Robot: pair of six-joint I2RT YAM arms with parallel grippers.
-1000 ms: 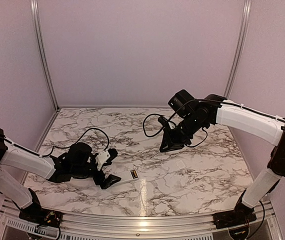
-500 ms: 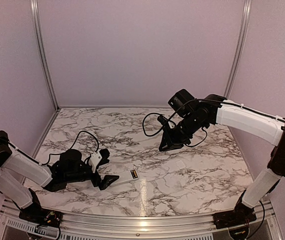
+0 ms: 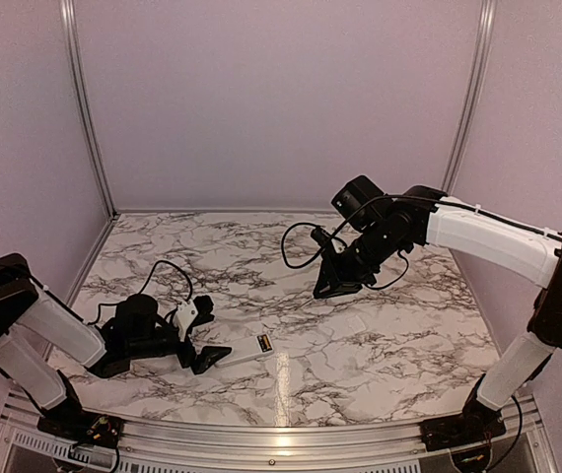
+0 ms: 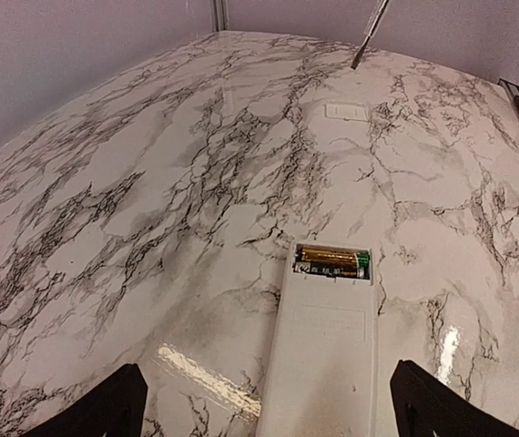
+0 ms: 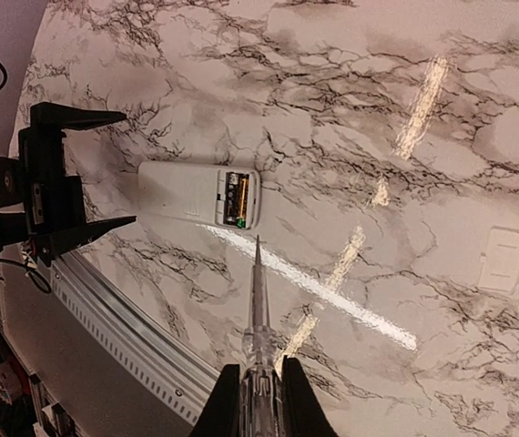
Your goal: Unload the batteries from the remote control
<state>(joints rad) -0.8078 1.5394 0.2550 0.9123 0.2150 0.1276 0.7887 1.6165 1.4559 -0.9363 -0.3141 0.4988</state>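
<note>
**Inspector:** State the item's position and condition.

**Surveyor:** What appear to be two gold cylindrical batteries lie side by side in the open recess at the far end of the flat white plastic remote control. The remote lies flat on the marble-patterned tabletop. Its near end sits between the black fingers of the left gripper, and the recess lies beyond their tips.

**Inspector:** Any contact?

**Surveyor:** None visible. Those fingers stand wide apart, with a strip of table showing on each side of the remote.

**Inspector:** And the other arm?

**Surveyor:** The right gripper is clamped on a slim clear-handled metal-tipped tool. The shaft runs straight out past its fingertips and points toward the recess. The overhead view shows it hanging above the table, well apart from the remote. A small flat white cover plate lies off to one side of the shaft, also well apart from the remote.

**Inspector:** Handling assessment?

**Surveyor:** This is my judgement only. The batteries look light, rigid and smooth, and would likely roll once free. They sit too low in the recess for finger pads, so levering at an exposed end with the tool tip suits better. The remote is light and probably slick on this surface, so it may skid under prying. I would clamp it across the long edges at the near end, clear of the recess.
</note>
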